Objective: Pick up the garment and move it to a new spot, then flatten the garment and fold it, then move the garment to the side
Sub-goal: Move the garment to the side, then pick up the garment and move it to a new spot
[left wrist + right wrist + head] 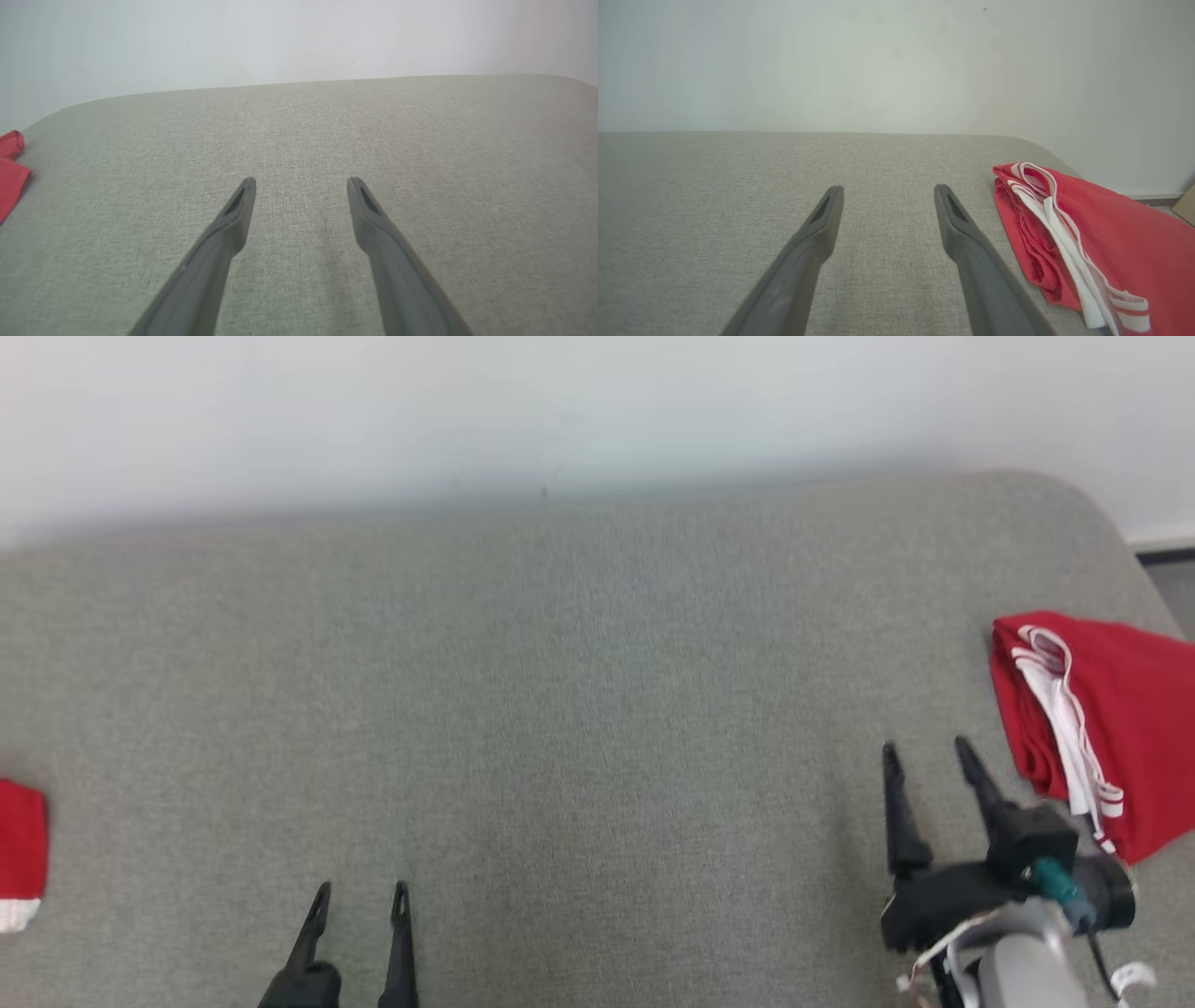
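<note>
**Both grippers empty, folded garment off to the right**

Nearest the robot, the left gripper [362, 891] hangs low over the grey padded surface [597, 663] with its two fingers spread wide and nothing between them; its own wrist view [302, 182] shows bare fabric in the gap. The right gripper [924, 747] sits a little further forward, jaws just as wide and likewise empty, its fingers pointing out over the surface beside the cloth, not at it [888, 189].

Just beside the right gripper, at the right edge of the surface, lies the red garment [1120, 709]. It is stacked in flat layers with its white striped trim [1064, 233] showing along the folded edge, which reads as a fold already made and the bundle parked aside to keep the middle free. The gripper stands apart from it, which suits a release more than a reach.

At the far left edge a second red cloth [19, 840] with a white hem pokes into view, well apart from both grippers; whether it belongs to this task I cannot tell.

Beyond the surface's rounded back edge rises a plain pale wall [560, 411].
</note>
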Robot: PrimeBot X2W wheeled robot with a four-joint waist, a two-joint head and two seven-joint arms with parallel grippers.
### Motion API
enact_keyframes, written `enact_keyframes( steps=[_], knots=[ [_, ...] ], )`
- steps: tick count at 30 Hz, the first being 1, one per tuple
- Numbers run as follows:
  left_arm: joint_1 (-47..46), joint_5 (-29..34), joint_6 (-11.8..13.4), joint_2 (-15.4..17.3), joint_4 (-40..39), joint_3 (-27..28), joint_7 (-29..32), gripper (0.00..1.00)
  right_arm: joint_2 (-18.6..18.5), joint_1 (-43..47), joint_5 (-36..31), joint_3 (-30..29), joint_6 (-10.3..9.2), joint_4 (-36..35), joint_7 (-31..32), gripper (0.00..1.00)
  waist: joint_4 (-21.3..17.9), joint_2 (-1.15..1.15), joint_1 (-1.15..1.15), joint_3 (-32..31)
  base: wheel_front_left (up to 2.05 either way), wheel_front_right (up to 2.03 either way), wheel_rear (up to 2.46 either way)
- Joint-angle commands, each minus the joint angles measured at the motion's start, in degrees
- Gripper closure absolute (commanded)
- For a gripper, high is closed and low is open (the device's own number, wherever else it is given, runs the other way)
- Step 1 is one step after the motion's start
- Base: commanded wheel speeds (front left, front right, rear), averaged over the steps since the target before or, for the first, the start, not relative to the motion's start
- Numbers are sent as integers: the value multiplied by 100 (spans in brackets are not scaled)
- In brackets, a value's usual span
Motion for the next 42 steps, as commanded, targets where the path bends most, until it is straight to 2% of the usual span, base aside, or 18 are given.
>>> enact_keyframes(
  steps=[1, 11, 22, 42],
  knots=[
    [87, -18, -23, -15, -2, 22, -17, 0, 41, 77, 34, 31, -17, -17, 3, 0, 65, 1, 1, -273, 0, 0, 0],
    [406, -39, -66, -47, -8, 338, -17, 0, 82, 715, 585, 540, -16, -184, 3, 0, 128, 1, 1, -637, 0, 0, 0],
    [650, -51, -100, -59, -33, 579, -17, 0, 82, 1074, 1106, 798, -17, -287, 2, 0, 195, 1, 1, -893, 0, 0, 0],
    [794, -266, -153, -60, -87, 686, -17, 0, 80, 1177, 1126, 922, -16, -289, 2, 0, 254, 1, 1, -966, 0, 0, 0]
  ],
)
